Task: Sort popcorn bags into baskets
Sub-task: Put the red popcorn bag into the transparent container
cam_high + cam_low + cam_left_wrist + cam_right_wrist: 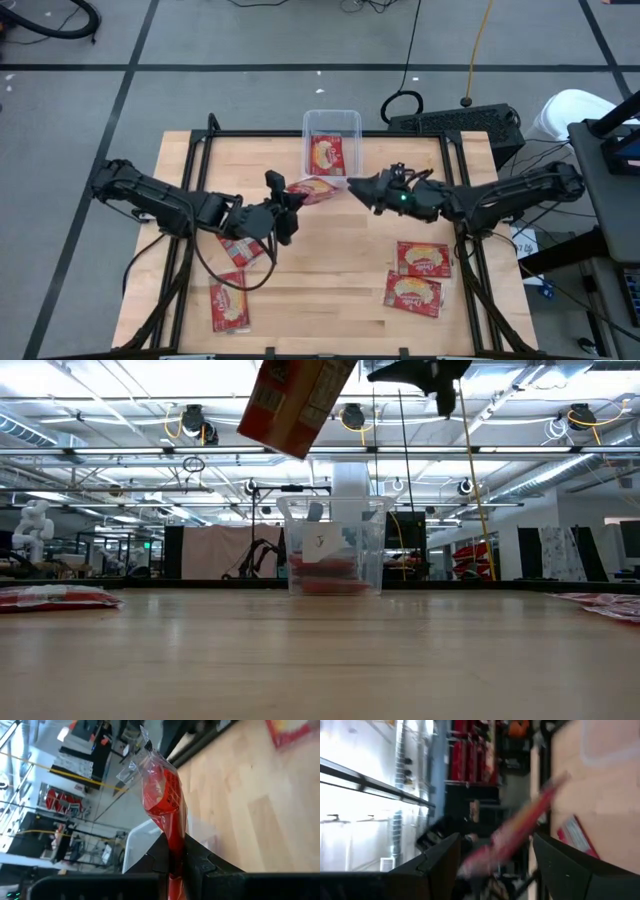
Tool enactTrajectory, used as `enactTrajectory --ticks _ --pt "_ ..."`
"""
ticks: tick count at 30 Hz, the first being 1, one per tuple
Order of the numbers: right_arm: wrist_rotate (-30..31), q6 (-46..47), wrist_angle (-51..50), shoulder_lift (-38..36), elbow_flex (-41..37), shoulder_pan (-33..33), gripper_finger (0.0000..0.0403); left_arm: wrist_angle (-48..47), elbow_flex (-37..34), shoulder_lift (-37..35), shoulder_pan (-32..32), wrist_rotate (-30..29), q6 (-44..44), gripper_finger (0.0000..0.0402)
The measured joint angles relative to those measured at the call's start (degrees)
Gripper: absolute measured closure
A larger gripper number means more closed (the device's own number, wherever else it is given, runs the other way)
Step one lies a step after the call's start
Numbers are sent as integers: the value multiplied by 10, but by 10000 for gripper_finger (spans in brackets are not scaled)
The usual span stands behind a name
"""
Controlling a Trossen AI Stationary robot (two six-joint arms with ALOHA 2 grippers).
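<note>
My left gripper (283,195) pinched shut on popcorn bag (313,189), held in air just short of tub (332,120) — bag's long axis points toward my right gripper (352,184), fingers spread, empty, nearer tub.

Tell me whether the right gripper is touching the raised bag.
Apart. In the right wrist view the right gripper stands open and the bag hangs between its fingers with gaps on both sides; the left gripper holds it.

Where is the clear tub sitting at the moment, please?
In the high view, the clear tub sits at the table's far edge, centred, just beyond the left gripper's held popcorn bag.
</note>
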Motion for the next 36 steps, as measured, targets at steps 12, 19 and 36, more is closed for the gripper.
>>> enactTrajectory --ticks 12,19,36 --pt "44 117 50 55 2 21 161 -115 -1 16 29 -27 48 375" --pt "31 184 163 148 2 8 161 -88 0 36 30 -37 53 375" --pt "-46 193 224 219 2 -71 216 -87 0 43 30 -36 51 375"
